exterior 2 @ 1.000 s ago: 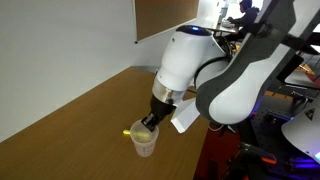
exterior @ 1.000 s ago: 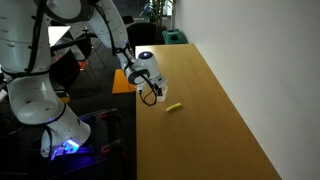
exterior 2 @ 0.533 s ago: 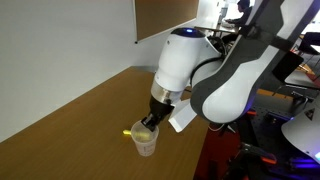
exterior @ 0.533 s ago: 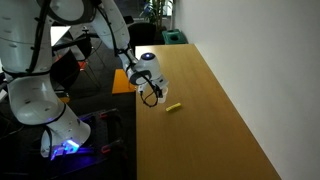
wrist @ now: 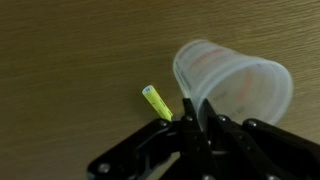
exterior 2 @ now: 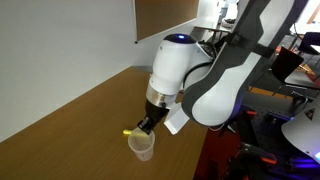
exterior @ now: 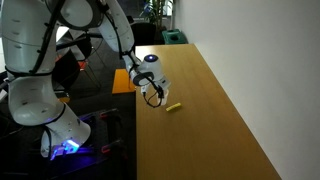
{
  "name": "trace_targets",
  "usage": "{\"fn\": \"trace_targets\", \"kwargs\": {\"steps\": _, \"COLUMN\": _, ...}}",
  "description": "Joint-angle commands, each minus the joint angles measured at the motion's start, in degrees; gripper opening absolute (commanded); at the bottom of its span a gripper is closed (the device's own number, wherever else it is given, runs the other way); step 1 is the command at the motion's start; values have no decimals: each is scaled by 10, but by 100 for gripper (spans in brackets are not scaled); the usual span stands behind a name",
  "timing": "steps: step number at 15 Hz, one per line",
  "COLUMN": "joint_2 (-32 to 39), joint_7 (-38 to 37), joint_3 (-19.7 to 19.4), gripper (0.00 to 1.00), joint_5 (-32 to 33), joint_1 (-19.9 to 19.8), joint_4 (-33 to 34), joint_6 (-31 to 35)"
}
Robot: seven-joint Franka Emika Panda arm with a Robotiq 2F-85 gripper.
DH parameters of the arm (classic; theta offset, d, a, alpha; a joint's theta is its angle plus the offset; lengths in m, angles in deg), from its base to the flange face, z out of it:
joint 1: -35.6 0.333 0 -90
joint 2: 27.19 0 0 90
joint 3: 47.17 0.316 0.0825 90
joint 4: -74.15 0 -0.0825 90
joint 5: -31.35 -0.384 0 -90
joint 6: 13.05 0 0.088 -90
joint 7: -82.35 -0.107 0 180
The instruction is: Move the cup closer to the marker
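Note:
The translucent whitish cup [wrist: 238, 82] is pinched by its rim between my gripper's [wrist: 197, 117] fingers, which are shut on its wall. In an exterior view the cup [exterior 2: 141, 146] hangs under the gripper [exterior 2: 147, 126] near the wooden table's edge. The yellow marker [wrist: 157, 102] lies on the table just beside the cup, partly hidden by a finger. It also shows in both exterior views [exterior: 173, 107] [exterior 2: 129, 131]. In an exterior view the cup [exterior: 158, 97] sits just left of the marker, under the gripper [exterior: 153, 93].
The long wooden table [exterior: 210, 120] runs along a white wall [exterior: 270, 60]. The table edge lies close to the cup [exterior 2: 185, 165]. A board [exterior 2: 165, 15] hangs on the wall. A green bin [exterior: 175, 37] and office clutter stand beyond the far end.
The arm and held cup have shifted slightly left in an exterior view, closer along the marker. The marker has not moved.

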Motion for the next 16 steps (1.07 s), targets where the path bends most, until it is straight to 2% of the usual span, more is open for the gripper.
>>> {"fn": "trace_targets", "kwargs": {"steps": 1, "joint_2": 10, "joint_7": 30, "joint_3": 21, "gripper": 46, "joint_5": -16, "joint_1": -26, "joint_4": 20, "joint_6": -9}}
{"fn": "trace_targets", "kwargs": {"steps": 6, "joint_2": -1, "joint_7": 30, "joint_3": 8, "gripper": 83, "joint_5": -12, "joint_1": -7, "joint_4": 20, "joint_6": -9}}
{"fn": "trace_targets", "kwargs": {"steps": 10, "joint_2": -30, "joint_7": 22, "joint_3": -22, "gripper": 94, "joint_5": -4, "joint_1": 36, "joint_4": 5, "joint_6": -6}}
{"fn": "trace_targets", "kwargs": {"steps": 11, "joint_2": -41, "joint_7": 17, "joint_3": -40, "gripper": 92, "joint_5": 0, "joint_1": 56, "joint_4": 2, "joint_6": -12}}
{"fn": "trace_targets", "kwargs": {"steps": 14, "joint_2": -68, "joint_7": 5, "joint_3": -106, "gripper": 97, "joint_5": 16, "joint_1": 125, "joint_4": -9, "joint_6": -16}}
{"fn": "trace_targets", "kwargs": {"steps": 16, "joint_2": -86, "joint_7": -9, "joint_3": -165, "gripper": 100, "joint_5": 32, "joint_1": 180, "joint_4": -15, "joint_6": -27}}
